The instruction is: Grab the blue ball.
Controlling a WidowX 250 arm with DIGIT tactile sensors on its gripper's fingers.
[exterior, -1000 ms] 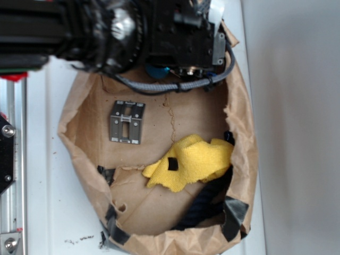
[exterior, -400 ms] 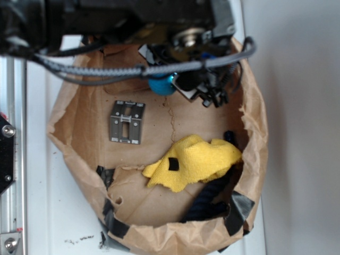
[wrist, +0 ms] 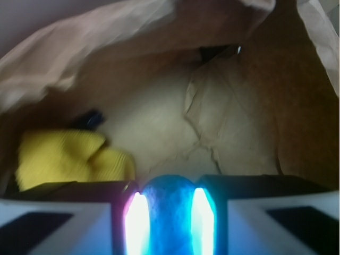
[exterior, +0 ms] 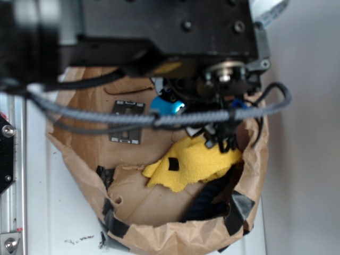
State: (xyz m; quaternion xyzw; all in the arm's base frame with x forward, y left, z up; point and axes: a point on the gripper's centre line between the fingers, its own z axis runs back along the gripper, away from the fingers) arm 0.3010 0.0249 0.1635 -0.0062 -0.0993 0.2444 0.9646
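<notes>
One sec back, ball (exterior: 167, 104) barely showing at bag's top edge under arm; 0.4 s ago clear of the top edge, above plate's right corner; now further down-frame w/ gripper (wrist: 169, 212), level w/ plate (exterior: 127, 121) and just left of the arm's wrist. Wrist view: ball (wrist: 170, 210) wedged between both fingers (wrist: 95, 218), lit bright on each side, so gripper closed on it — grab looks made, judged from ball travelling w/ the arm. Whether lifted off bag floor: can't tell for sure, though wrist view shows paper floor some way beyond ball, suggests raised. Remaining risk: smooth sphere, pinch on two sides only, could squirt out if grip loosens. Container: brown paper bag (exterior: 79, 154), torn rim rolled down, black tape patches at lower rim. Inside: grey plate, left-centre, partly hidden by cable (exterior: 159, 121); yellow cloth (exterior: 191, 162) right-centre, w/ small black square on it, also seen at left in wrist view (wrist: 69, 156); dark rope (exterior: 210, 199) along lower right wall, below cloth. Ball apart from cloth and plate, touching neither as far as visible.
</notes>
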